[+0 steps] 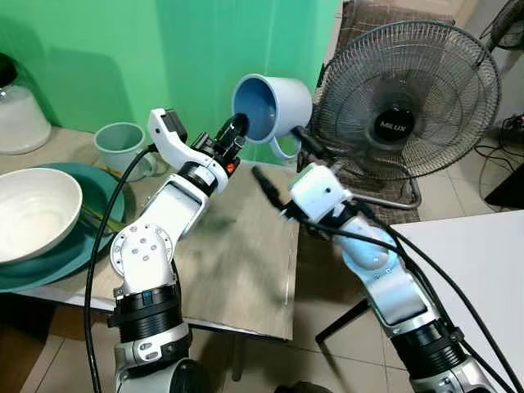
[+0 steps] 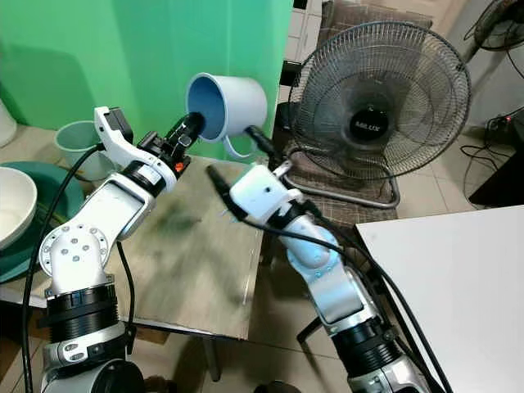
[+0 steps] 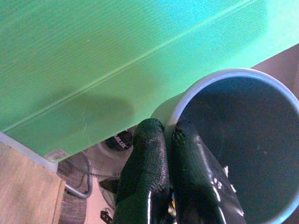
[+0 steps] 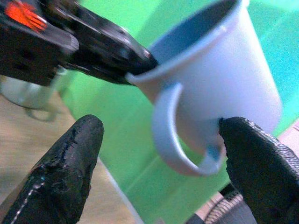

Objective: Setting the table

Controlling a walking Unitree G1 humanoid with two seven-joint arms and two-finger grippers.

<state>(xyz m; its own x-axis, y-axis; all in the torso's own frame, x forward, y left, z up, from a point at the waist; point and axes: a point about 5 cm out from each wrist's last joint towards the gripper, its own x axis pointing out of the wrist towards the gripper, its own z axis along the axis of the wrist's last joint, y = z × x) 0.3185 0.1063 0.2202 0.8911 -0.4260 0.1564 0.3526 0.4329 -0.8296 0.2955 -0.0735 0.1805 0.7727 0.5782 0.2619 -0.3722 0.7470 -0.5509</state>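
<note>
My left end effector (image 1: 237,128) clamps the blue mug's (image 1: 274,107) rim, holding it above the bench (image 1: 237,262). My right end effector (image 1: 282,155) gapes apart beneath its handle.

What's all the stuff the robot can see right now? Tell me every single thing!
blue cup: 1, light blue, held up in the air on its side above the table's far edge, handle downward
green cup: 1, pale green, standing on the table near the green wall
bowl: 1, white, sitting on the plate
plate: 1, teal, at the table's left end
jar: 1, clear with a dark lid, far left
table: 1, beige
fan: 1, grey, on a chair to the right
white surface: 1, lower right
left claw: 1, black, pinching the blue cup's rim
right claw: 1, black, open, at the cup's handle
</note>
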